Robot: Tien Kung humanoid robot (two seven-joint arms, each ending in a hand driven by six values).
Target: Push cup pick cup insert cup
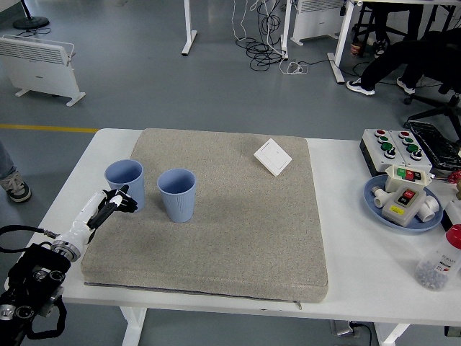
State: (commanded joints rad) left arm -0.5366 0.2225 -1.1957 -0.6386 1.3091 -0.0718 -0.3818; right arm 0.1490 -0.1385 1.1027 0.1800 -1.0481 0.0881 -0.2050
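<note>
Two light blue cups stand upright on the grey mat. The left cup is at the mat's left edge, and the right cup stands a short gap to its right. My left hand reaches in from the lower left. Its black fingers are extended and rest against the lower left side of the left cup without gripping it. My right hand is out of view.
A white switch plate lies at the mat's far right. Right of the mat are a button box, a blue plate holding switch boxes, and a bottle. The white table frames the mat.
</note>
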